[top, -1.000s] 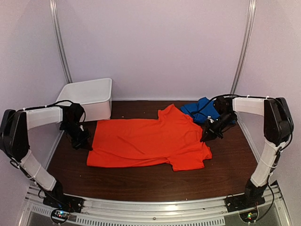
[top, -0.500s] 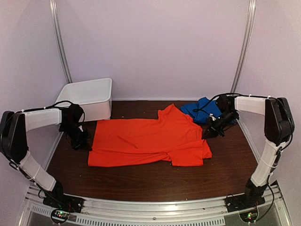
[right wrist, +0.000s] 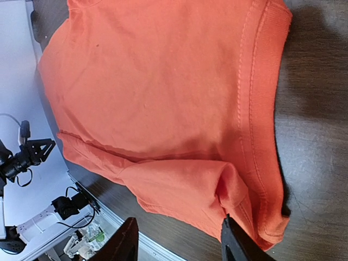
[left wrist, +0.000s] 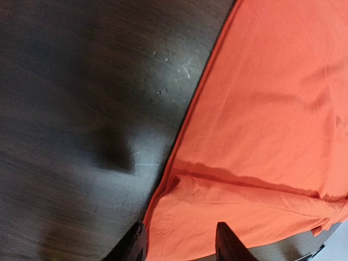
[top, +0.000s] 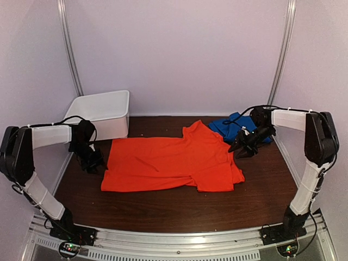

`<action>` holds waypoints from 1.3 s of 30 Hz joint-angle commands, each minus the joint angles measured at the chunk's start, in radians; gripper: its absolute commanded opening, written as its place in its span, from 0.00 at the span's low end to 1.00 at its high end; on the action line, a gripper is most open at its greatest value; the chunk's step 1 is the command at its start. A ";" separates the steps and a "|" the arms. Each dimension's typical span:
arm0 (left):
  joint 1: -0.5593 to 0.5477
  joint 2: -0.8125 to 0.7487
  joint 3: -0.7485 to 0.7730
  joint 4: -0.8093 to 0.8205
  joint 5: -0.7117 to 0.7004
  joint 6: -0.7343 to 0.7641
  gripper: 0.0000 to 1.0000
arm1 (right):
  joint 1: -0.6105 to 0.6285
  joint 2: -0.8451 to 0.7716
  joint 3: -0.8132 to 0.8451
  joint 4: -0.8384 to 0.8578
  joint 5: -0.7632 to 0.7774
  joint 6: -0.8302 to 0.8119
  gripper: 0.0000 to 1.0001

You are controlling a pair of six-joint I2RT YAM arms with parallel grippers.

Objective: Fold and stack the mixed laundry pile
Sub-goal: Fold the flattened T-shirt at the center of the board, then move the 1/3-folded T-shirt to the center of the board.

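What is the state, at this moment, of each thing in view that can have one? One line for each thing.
orange-red T-shirt: spread on the table, a strip folded over along one long edge, not held.
blue garment: bunched up, unfolded, at the far right beside the T-shirt.
white bin: upright, open at the top.
left gripper: open, over the T-shirt's left end.
right gripper: open, over the T-shirt's right end.

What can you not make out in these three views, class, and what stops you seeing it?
Blue garment: top view, partly behind the right claw; its type is unclear.
Orange T-shirt: both wrist views, cut off by the frame edges.
Left claw: top view, too small and dark against the table to show its gap.
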 commanded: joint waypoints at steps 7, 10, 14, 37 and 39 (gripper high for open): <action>0.007 -0.234 -0.178 -0.065 0.053 -0.024 0.50 | -0.073 -0.277 -0.308 0.024 0.029 -0.012 0.51; 0.008 -0.286 -0.245 -0.046 0.070 -0.043 0.50 | -0.072 -0.309 -0.389 0.073 0.058 -0.009 0.52; 0.008 -0.312 -0.297 -0.028 0.097 -0.046 0.50 | -0.072 -0.323 -0.462 0.135 0.031 -0.002 0.54; 0.007 -0.197 -0.382 0.202 0.149 -0.062 0.25 | -0.057 -0.199 -0.573 0.346 0.010 -0.012 0.31; 0.007 -0.201 -0.369 0.174 0.135 -0.059 0.14 | -0.056 -0.203 -0.563 0.322 0.028 -0.021 0.16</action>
